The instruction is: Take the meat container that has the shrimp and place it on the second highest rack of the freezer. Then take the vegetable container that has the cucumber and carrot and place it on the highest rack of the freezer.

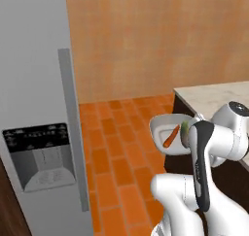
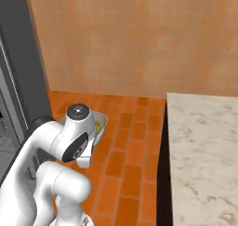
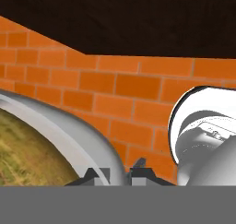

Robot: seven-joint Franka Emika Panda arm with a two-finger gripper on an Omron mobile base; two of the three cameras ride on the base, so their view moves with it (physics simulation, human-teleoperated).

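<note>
Above the orange brick-tile floor [image 1: 116, 147], in the open stretch between the appliance and the counter, the white arm carries a pale grey round bowl [image 1: 165, 128] tipped on its side, its inside facing the left base camera. The slim orange carrot stick [image 1: 170, 136] lies across the bowl's hollow, and a bit of the yellowish-green cucumber [image 1: 185, 128] peeks out at the rim beside the arm's dark-striped link. In the hand view the gripper [image 3: 120, 172] has its two dark tips pinched nearly together over the bowl's thick grey rim [image 3: 69, 126], one tip on each side of the wall. The tall silver-grey freezer [image 1: 34, 84] stands to the left with its door shut, long vertical handle [image 1: 73, 128] and dispenser panel [image 1: 41, 155] facing out. The marbled beige countertop [image 2: 204, 146] ends in a straight dark edge to the right, with bare floor running to the tan wall [image 2: 130, 39] behind.
</note>
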